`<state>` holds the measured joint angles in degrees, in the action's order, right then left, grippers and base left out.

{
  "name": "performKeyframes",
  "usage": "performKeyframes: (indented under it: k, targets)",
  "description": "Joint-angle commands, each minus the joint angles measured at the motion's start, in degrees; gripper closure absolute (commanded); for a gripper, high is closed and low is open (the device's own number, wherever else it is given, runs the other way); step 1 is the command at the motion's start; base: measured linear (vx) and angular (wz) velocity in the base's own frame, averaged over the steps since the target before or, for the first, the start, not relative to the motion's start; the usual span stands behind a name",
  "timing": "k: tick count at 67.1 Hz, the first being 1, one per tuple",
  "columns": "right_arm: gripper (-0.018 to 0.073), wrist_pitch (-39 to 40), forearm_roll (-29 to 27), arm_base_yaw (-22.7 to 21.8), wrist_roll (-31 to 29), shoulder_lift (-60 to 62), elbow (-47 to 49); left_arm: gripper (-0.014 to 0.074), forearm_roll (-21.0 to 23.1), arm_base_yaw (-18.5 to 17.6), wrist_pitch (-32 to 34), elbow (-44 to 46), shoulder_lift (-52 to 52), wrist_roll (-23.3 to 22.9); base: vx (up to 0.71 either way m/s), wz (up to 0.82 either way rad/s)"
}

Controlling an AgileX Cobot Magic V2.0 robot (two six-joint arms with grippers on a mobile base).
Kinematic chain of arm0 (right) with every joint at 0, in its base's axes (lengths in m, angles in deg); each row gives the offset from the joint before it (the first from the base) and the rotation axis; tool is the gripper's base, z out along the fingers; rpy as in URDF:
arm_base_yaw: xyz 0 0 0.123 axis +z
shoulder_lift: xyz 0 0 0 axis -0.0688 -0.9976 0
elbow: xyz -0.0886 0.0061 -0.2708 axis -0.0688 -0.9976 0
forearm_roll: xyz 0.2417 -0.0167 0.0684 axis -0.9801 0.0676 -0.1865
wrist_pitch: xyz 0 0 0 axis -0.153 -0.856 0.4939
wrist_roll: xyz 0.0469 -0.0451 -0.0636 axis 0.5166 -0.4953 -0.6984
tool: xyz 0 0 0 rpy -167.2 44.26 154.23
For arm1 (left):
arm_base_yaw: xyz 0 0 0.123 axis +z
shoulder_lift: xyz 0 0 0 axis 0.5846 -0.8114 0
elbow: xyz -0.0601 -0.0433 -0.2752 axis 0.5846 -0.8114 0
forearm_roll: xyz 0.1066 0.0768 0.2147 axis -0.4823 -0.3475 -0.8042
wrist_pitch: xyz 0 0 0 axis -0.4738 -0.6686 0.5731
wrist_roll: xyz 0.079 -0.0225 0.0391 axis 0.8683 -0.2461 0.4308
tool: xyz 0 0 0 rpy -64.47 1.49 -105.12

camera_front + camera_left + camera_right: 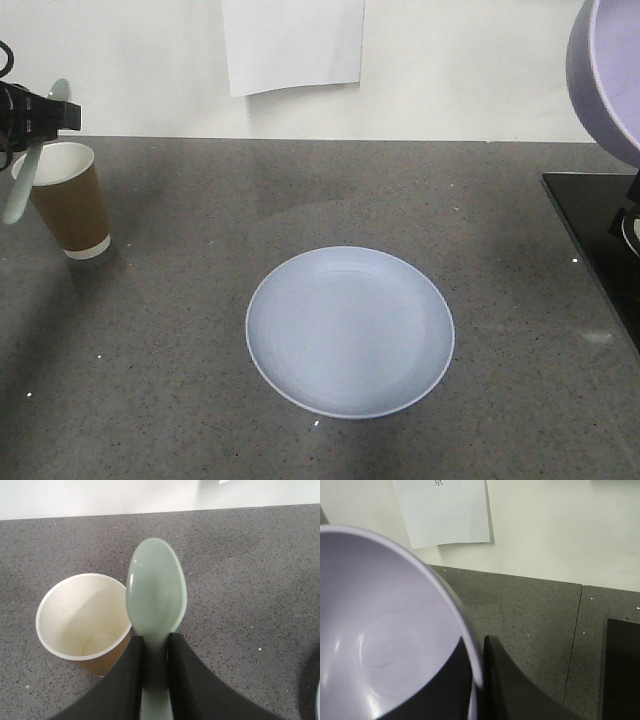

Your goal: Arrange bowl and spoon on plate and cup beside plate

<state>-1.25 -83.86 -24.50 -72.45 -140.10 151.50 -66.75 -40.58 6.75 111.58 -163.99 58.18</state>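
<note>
Lilac bowl (385, 640) rim pinched in right gripper (475, 647), aloft right of blue plate (350, 330). Mint spoon (156, 590) clamped near-upright in left gripper (155, 641), far left beside cup (82, 617).

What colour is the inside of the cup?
Off-white, plain and unmarked; the cup shows its inside best in the left wrist view.

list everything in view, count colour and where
plate: 1, pale blue, middle of the countertop, bare
cup: 1, brown with white inside, upright, far left
spoon: 1, mint green, held up beside the cup
bowl: 1, lilac, held up at the right
paper sheet: 1, white, on the wall
panel: 1, black, right edge
countertop: 1, speckled grey, below the wall
left gripper: 1, black, shut on the spoon handle
right gripper: 1, black, shut on the bowl rim
</note>
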Motion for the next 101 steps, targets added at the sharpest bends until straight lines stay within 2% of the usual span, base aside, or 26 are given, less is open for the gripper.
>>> performKeyframes:
  k: [1, 101]
  targets:
    - [0.0564, 2.5, -3.4, -0.1, -0.4, 0.8, 1.8, 0.0602, 0.8, -0.1, 3.3, 1.5, 2.0, -0.5, 0.03, 0.00]
    - [0.0564, 2.5, -3.4, -0.1, -0.4, 0.8, 1.8, 0.0602, 0.8, -0.1, 3.3, 1.5, 2.0, -0.5, 0.02, 0.00]
